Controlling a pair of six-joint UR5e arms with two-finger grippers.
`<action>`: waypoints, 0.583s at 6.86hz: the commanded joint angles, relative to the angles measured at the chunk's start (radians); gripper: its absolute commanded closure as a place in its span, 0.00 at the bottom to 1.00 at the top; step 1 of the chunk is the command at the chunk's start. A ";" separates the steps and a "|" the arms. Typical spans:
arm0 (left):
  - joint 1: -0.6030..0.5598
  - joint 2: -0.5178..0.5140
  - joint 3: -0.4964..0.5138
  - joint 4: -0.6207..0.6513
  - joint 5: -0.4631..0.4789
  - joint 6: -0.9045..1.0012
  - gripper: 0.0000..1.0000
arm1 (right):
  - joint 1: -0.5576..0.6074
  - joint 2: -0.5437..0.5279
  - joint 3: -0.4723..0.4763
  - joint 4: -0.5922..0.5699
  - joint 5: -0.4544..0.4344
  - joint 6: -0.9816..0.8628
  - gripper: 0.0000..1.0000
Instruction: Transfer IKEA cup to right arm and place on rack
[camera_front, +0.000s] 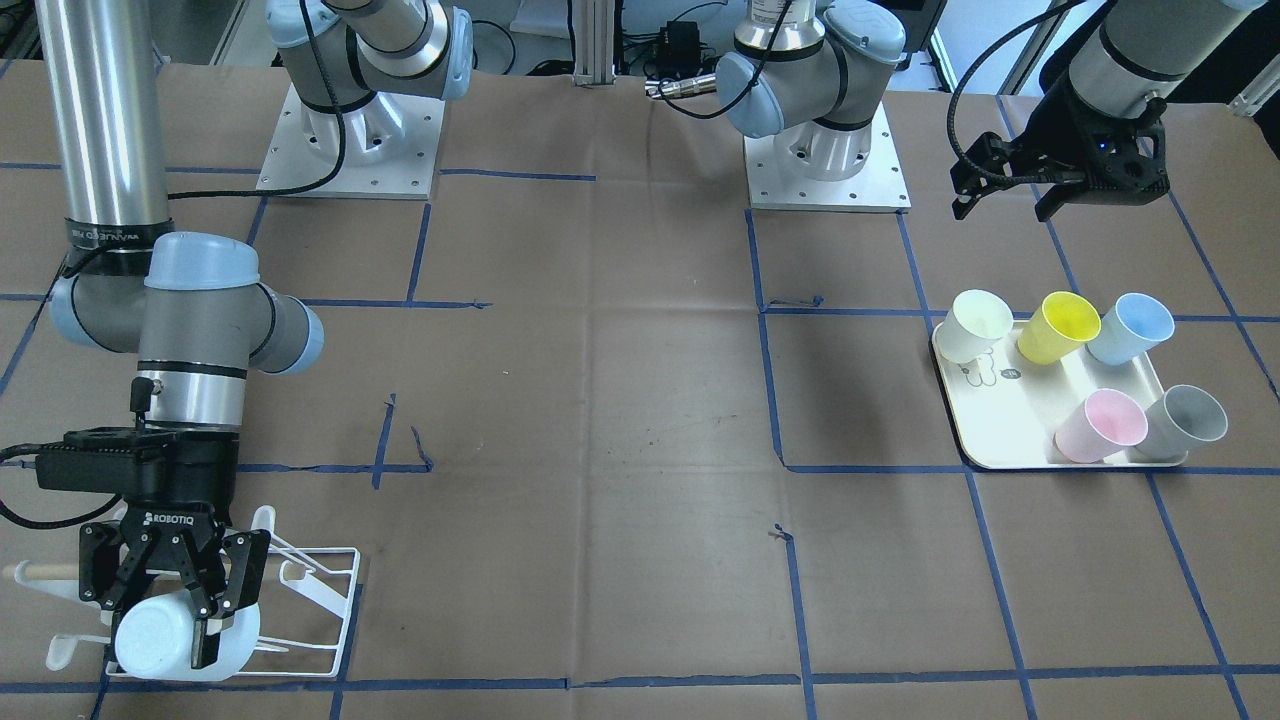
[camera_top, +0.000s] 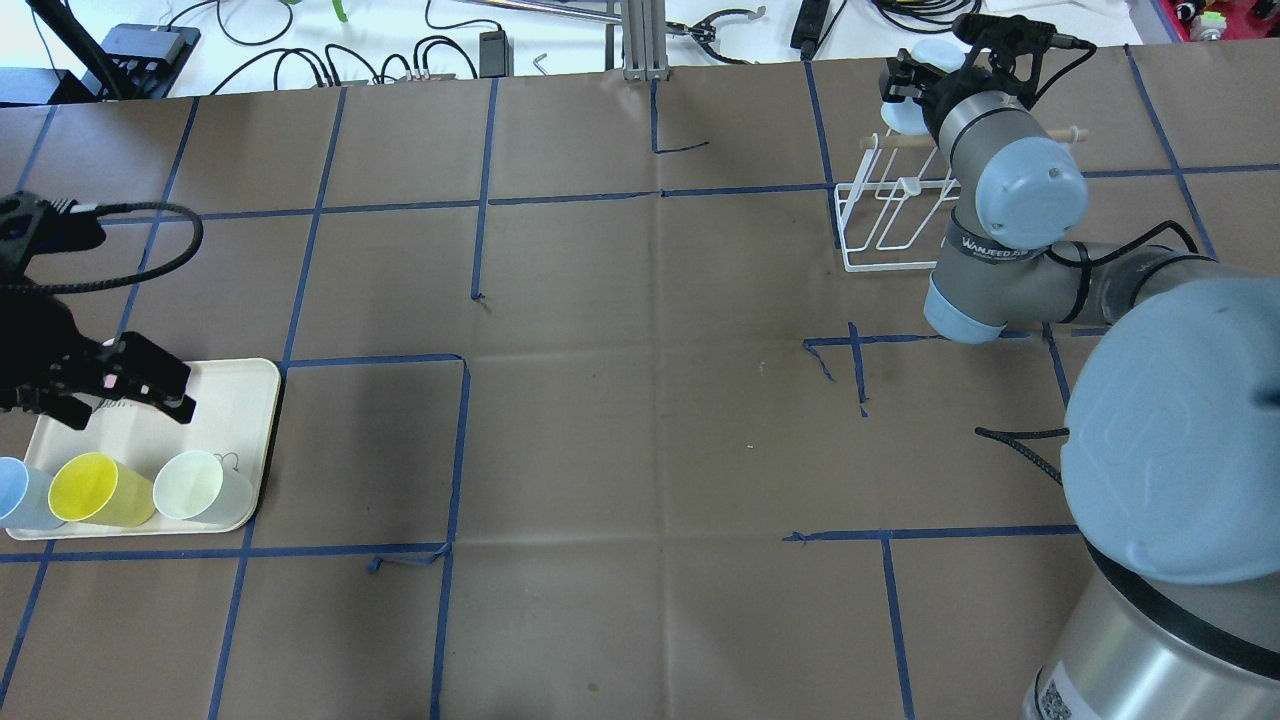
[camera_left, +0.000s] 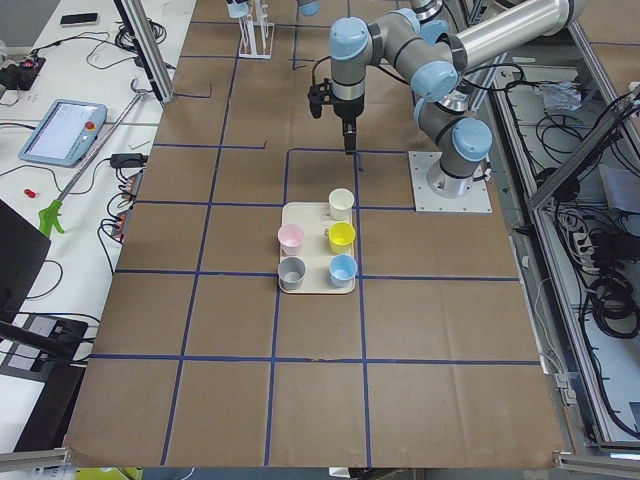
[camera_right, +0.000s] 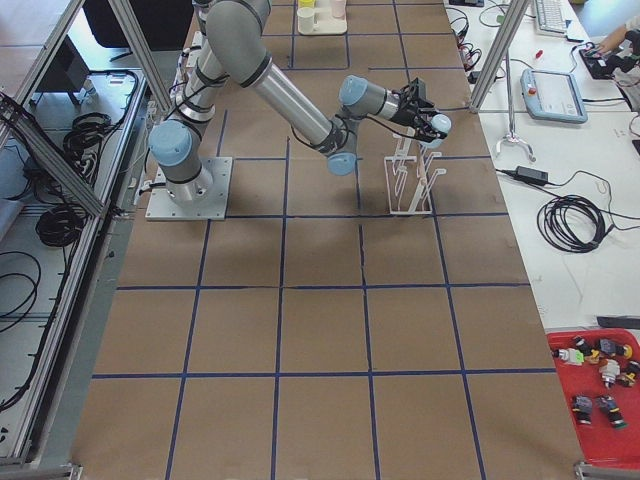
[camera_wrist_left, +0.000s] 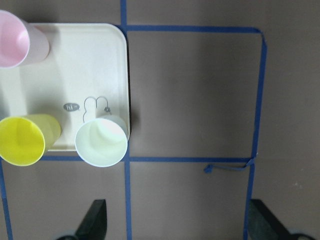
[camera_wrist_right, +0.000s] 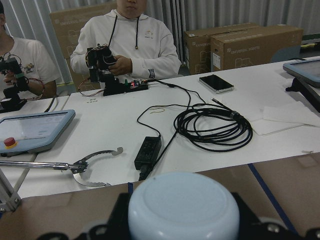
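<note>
My right gripper (camera_front: 165, 610) is shut on a pale blue cup (camera_front: 150, 645) and holds it tilted at the white wire rack (camera_front: 325, 590), beside the wooden dowel (camera_front: 30, 572). Whether the cup sits on a prong I cannot tell. In the overhead view the right gripper (camera_top: 905, 85) holds the cup (camera_top: 905, 112) at the rack's (camera_top: 890, 215) far end. The right wrist view shows the cup's base (camera_wrist_right: 182, 210) between the fingers. My left gripper (camera_front: 1010, 195) is open and empty, hovering by the cream tray (camera_front: 1000, 440); its fingertips (camera_wrist_left: 95, 220) are spread wide.
The tray holds a white cup (camera_front: 975, 325), a yellow cup (camera_front: 1060, 325), a blue cup (camera_front: 1130, 328), a pink cup (camera_front: 1100, 425) and a grey cup (camera_front: 1185, 425). Blue tape lines cross the brown table. Beyond the far edge are cables and seated people (camera_wrist_right: 125, 45).
</note>
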 joint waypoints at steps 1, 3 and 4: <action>0.044 -0.012 -0.038 0.053 0.005 0.043 0.01 | 0.006 0.000 -0.005 -0.006 0.003 0.000 0.01; 0.045 -0.058 -0.096 0.166 0.003 0.038 0.01 | 0.008 0.000 -0.005 -0.002 0.001 0.002 0.00; 0.045 -0.089 -0.157 0.271 -0.003 0.037 0.01 | 0.006 -0.001 -0.005 -0.002 0.001 0.006 0.00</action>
